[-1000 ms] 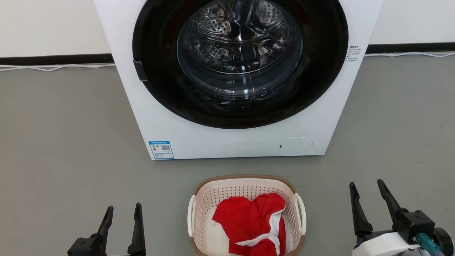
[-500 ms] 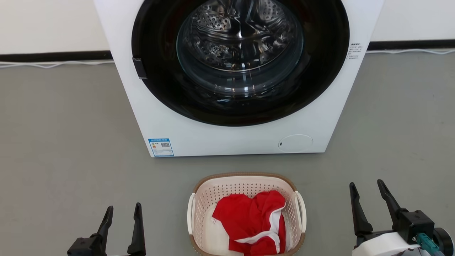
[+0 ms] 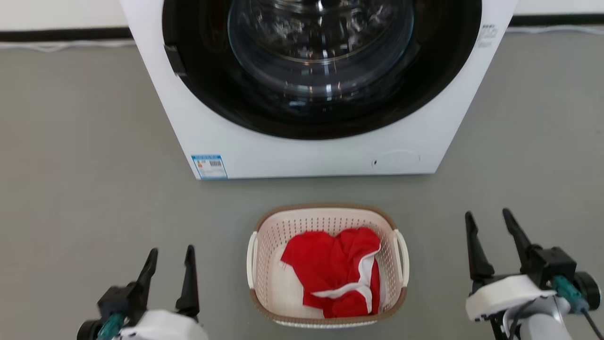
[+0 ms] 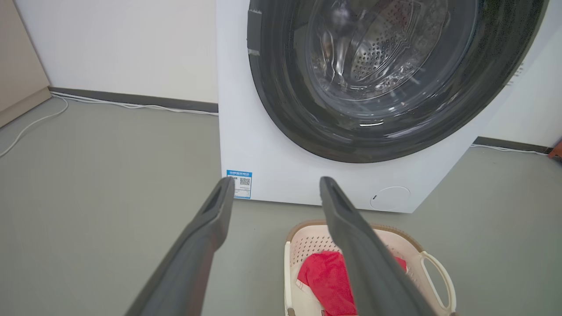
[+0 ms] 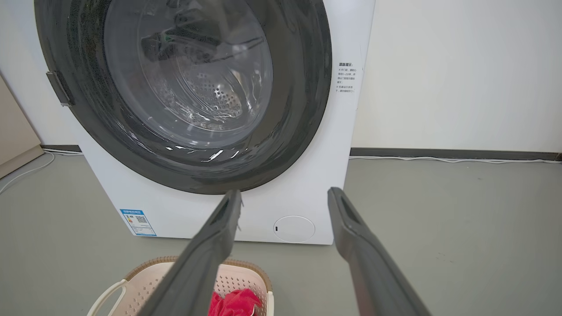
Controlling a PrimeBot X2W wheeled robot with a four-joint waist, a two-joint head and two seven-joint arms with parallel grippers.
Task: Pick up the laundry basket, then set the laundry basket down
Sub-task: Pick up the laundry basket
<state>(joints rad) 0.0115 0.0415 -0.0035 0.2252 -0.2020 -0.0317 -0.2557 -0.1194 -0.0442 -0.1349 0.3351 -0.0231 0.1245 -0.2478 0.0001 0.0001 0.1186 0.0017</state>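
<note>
The laundry basket stands on the grey floor in front of the washer, cream-white with a brown rim and a white loop handle on each side. A red and white garment lies inside it. My left gripper hangs open at the lower left, well apart from the basket's left handle. Off to the lower right, my right gripper is open too, clear of the right handle. The left wrist view has the basket low behind the right finger. The right wrist view catches the basket at the bottom left.
A white front-loading washer with a dark round glass door stands just beyond the basket. Grey floor spreads on both sides. A white cable runs along the black skirting at the wall.
The whole head picture has shifted: the washer and basket now sit higher in frame and the basket's near rim shows, so the camera tilted down. More of both grippers' wrists is in view.
</note>
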